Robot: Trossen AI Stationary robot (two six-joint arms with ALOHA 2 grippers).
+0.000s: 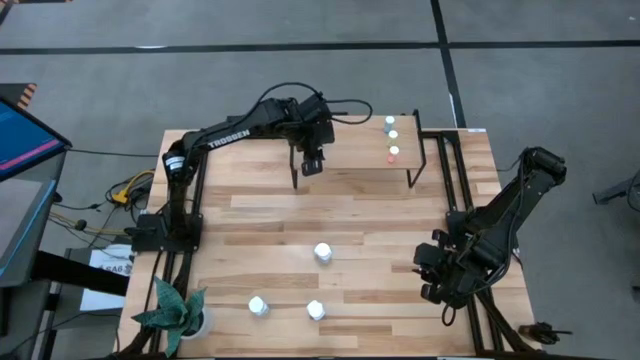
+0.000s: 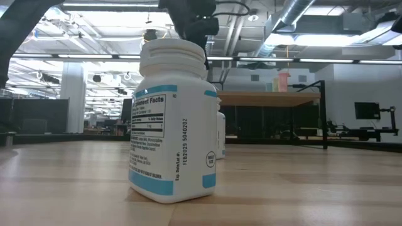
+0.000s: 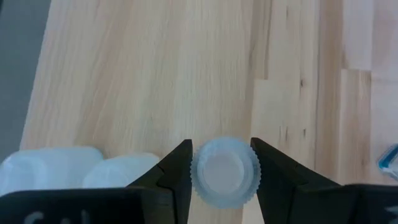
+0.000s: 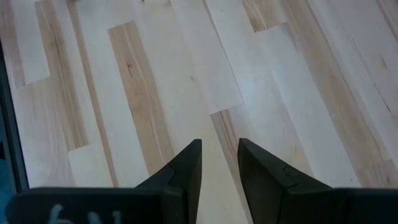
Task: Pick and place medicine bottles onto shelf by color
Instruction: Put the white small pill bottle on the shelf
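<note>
The shelf (image 1: 360,158) stands at the table's far edge. Three small bottles with white caps and blue, yellow-green and red bodies stand in a row on its right end. My left gripper (image 3: 221,144) is over its left end (image 1: 312,163), part open around a small pale-blue-capped bottle (image 3: 225,172). Two more pale caps (image 3: 74,168) show close beside it. Three larger white bottles (image 1: 323,252) (image 1: 257,305) (image 1: 315,310) stand on the tabletop; one fills the low view (image 2: 171,119). My right gripper (image 4: 219,149) hangs above bare tabletop near the right edge (image 1: 437,278), fingers slightly apart, nothing between them. My left gripper is around the small bottle at the ribbed sides of its cap (image 3: 200,173), one finger (image 3: 180,165) on each side. The fingers come from above, slanting down. The bottle stands upright under them; whether its base rests on the shelf board I cannot tell.
A potted green plant (image 1: 172,312) stands at the table's near left corner. Black shelf legs (image 1: 412,170) reach down to the tabletop at the far side. The middle of the shelf board (image 1: 350,150) is bare wood.
</note>
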